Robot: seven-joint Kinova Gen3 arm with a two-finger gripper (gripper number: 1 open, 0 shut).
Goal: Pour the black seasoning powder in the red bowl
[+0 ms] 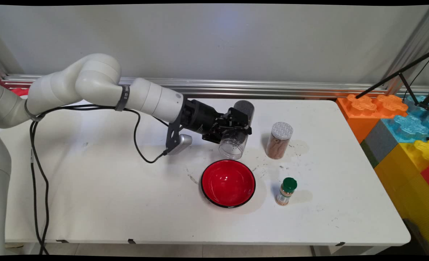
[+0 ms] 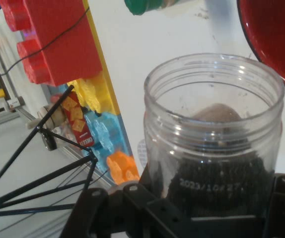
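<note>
One clear, lidless jar (image 1: 233, 143), tipped mouth-down above the red bowl (image 1: 228, 183); tool (image 1: 238, 125) clamps it.

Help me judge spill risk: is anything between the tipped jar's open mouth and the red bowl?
Nothing visible. The gripper holds the clear jar tilted, mouth just above and behind the red bowl. The lidded jar and spice bottle stand off to the right.

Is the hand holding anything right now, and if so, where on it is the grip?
Yes. The hand holds a clear plastic jar, gripped around its dark upper body, tipped with its open mouth down toward the red bowl.
</note>
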